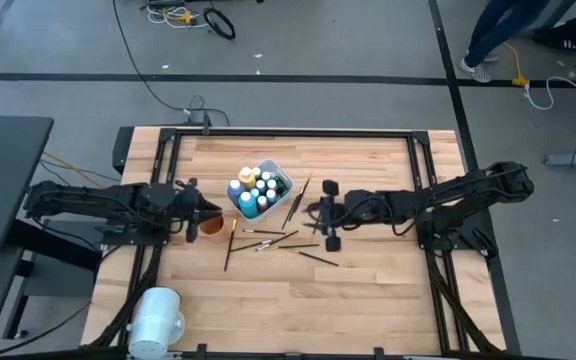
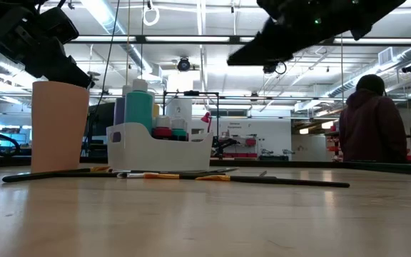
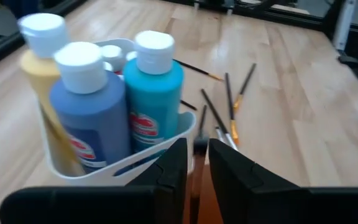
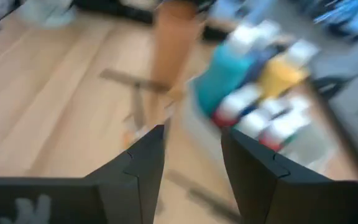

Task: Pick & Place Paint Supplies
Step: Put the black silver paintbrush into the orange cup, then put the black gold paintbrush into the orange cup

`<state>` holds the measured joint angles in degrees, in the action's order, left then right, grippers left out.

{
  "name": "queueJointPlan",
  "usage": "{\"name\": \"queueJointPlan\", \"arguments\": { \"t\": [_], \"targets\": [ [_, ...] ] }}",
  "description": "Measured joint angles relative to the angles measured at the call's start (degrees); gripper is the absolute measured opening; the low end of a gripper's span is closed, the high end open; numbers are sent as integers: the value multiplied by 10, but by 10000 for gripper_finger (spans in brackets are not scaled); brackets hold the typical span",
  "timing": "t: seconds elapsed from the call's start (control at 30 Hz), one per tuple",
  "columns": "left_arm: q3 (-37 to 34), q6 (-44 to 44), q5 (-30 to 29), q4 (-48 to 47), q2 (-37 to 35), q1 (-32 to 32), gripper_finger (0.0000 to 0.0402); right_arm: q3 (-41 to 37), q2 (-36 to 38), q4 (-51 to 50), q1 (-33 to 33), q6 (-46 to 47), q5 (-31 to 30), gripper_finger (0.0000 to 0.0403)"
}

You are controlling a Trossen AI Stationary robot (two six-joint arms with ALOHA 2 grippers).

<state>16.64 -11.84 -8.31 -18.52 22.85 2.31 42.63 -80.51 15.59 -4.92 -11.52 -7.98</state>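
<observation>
Beside the white tub [image 1: 279, 200], already packed with paint bottles [image 1: 255, 189], my left gripper [image 1: 194, 211] stood slightly apart over the orange cup [image 1: 211, 227]; right gripper [image 1: 329, 215] was moving, partly open. Brushes [image 1: 286, 239] remained scattered on the table [image 1: 368, 290].

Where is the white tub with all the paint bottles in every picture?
High view: white tub near the table's middle, between the two arms.
Low view: left of centre, standing on the table.
Left wrist view: upper left, right in front of the left gripper.
Right wrist view: blurred, on the right, beyond the right gripper.
Shared landmark: the orange cup, beside the tub in the high, low and right wrist views.
</observation>
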Motion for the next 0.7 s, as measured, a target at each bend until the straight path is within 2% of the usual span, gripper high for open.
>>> {"name": "queueJointPlan", "arguments": {
  "t": [0.17, 0.3, 0.47, 0.7],
  "targets": [
    [0, 0, -16, 5, 0, 0, 77, 0, 0, -108, 1, 25, 15, 164],
    [1, 14, -16, 48, 0, 0, 77, 0, -12, -157, 3, 24, 38, 164],
    [3, 35, -16, 108, 0, 0, 77, 0, -67, -145, 7, 1, 113, 164],
    [28, 46, -18, 135, 0, 0, 77, -1, -148, -87, 7, -40, 131, 164]
  ]
}}
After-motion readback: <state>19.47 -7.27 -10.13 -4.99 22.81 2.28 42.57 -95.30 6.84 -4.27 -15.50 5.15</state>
